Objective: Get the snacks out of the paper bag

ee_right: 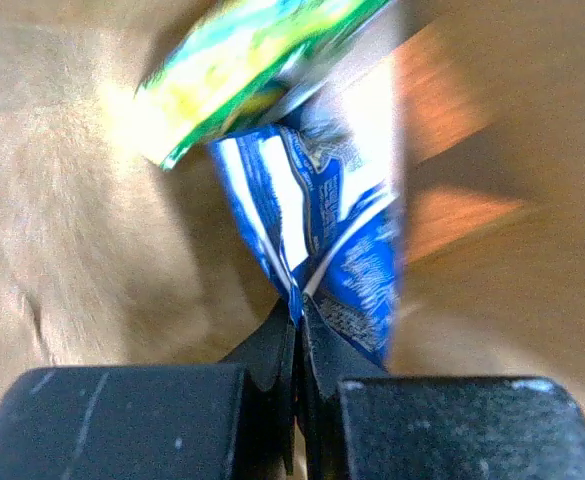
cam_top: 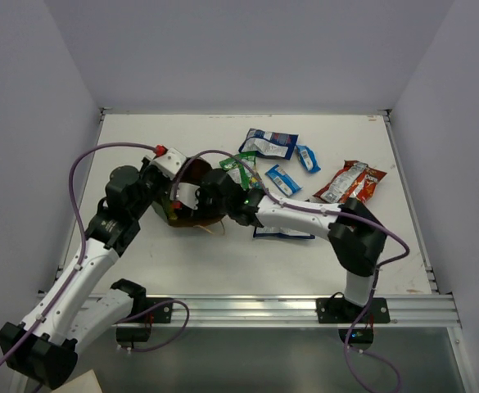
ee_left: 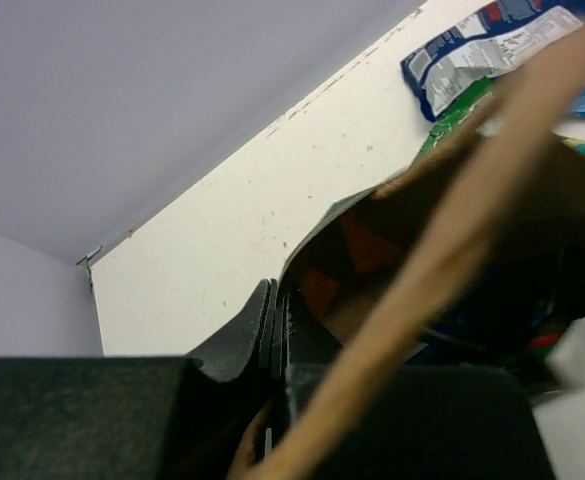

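Observation:
The paper bag (cam_top: 192, 216) stands upright at the table's left middle, its mouth facing up. My left gripper (cam_top: 172, 195) is shut on the bag's rim (ee_left: 312, 235); the tan handle (ee_left: 452, 230) crosses the left wrist view. My right gripper (cam_top: 210, 195) reaches into the bag's mouth. In the right wrist view it (ee_right: 300, 315) is shut on a blue-and-white packet (ee_right: 322, 220) inside the brown kraft interior (ee_right: 62, 230). A green packet (ee_right: 252, 55) lies just beyond it in the bag.
Several snacks lie outside, right of the bag: a blue-and-white packet (cam_top: 269, 143), a small blue bar (cam_top: 307, 158), a small blue packet (cam_top: 282, 179), a green packet (cam_top: 241, 168), a red-orange chip bag (cam_top: 351, 182), and another blue-and-white packet (cam_top: 284, 232) under my right arm.

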